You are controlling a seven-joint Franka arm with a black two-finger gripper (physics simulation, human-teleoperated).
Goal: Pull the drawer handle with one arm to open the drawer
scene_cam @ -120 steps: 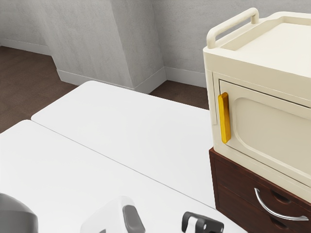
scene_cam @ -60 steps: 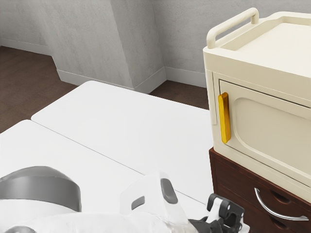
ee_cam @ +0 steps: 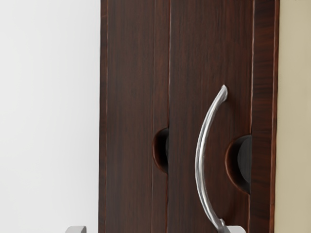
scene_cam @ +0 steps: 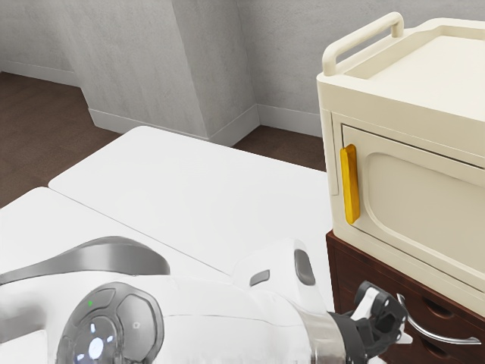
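My gripper [scene_cam: 388, 323] is beside the brown wooden drawer unit [scene_cam: 353, 265] in the exterior view, near the left end of the curved silver handle [scene_cam: 433, 334]. In the wrist view the gripper [ee_cam: 155, 230] stands open, its two pale fingertips wide apart. The handle [ee_cam: 200, 158] arcs across the upper drawer front [ee_cam: 194, 43], one end close to a fingertip; whether they touch I cannot tell. Nothing is held. That drawer front looks flush with the unit.
A cream cabinet [scene_cam: 424, 193] with a yellow door handle [scene_cam: 349, 184] sits on top of the drawer unit. The white table [scene_cam: 189, 174] extends beside them. Rounded recesses mark the drawer fronts' edges.
My arm and hand have come up from the exterior view's lower edge and moved toward its right, closer to the handle. The drawer unit and cabinet have not moved.
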